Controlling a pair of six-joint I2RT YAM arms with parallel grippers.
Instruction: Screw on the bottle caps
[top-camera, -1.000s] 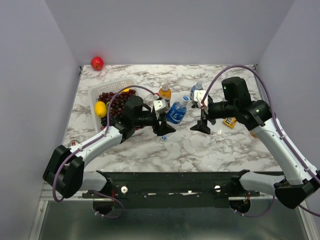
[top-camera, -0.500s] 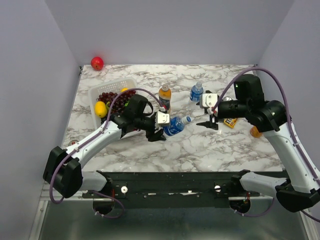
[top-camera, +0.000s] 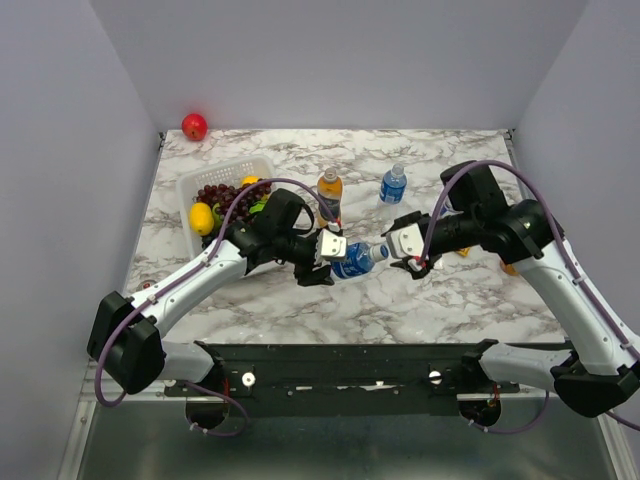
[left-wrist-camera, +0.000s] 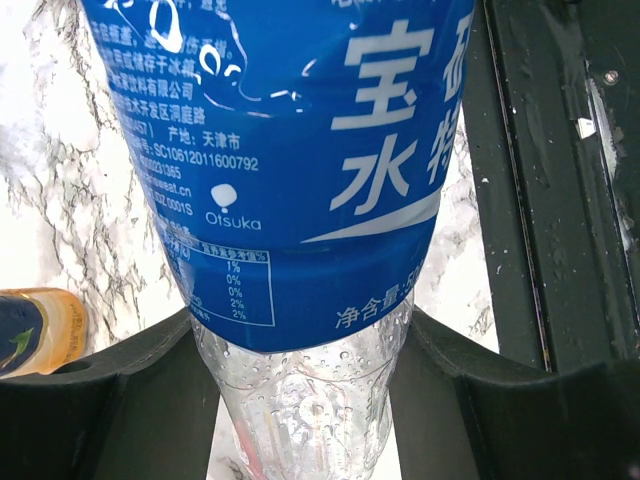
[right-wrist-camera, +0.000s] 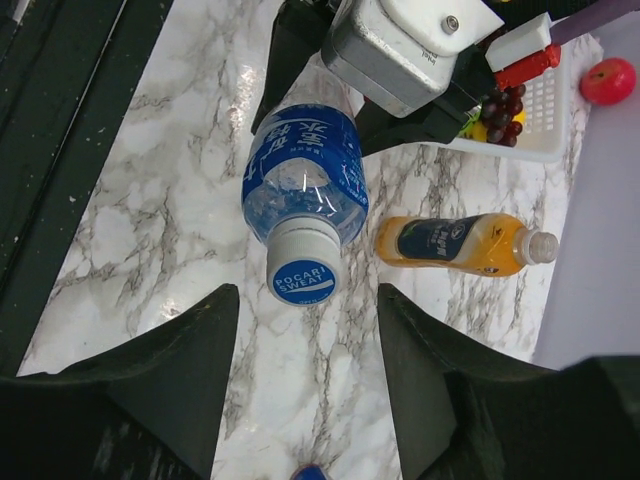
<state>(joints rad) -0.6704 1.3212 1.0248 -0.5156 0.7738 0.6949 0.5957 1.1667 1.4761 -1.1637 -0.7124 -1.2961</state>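
Observation:
My left gripper (top-camera: 328, 264) is shut on a clear bottle with a blue label (top-camera: 352, 260), held tilted on its side above the table; its fingers (left-wrist-camera: 120, 400) clamp the bottle's lower body (left-wrist-camera: 310, 380). The bottle's white cap with a blue top (right-wrist-camera: 303, 272) sits on the neck and points at my right gripper (right-wrist-camera: 306, 312). That gripper (top-camera: 410, 260) is open, a finger on each side just short of the cap. An orange drink bottle (top-camera: 329, 190) and a second blue-label bottle (top-camera: 393, 183) stand upright behind. A small blue cap (right-wrist-camera: 310, 472) lies on the table under my right gripper.
A white basket (top-camera: 203, 183) with grapes and a lemon sits at the left, close to my left arm. A red apple (top-camera: 194, 126) lies in the far left corner. A yellow packet (top-camera: 462, 247) and an orange object (top-camera: 510, 266) lie by my right arm.
My left gripper has tipped the bottle further onto its side, cap to the right. My right gripper came a short way to the cap, its jaws narrowing.

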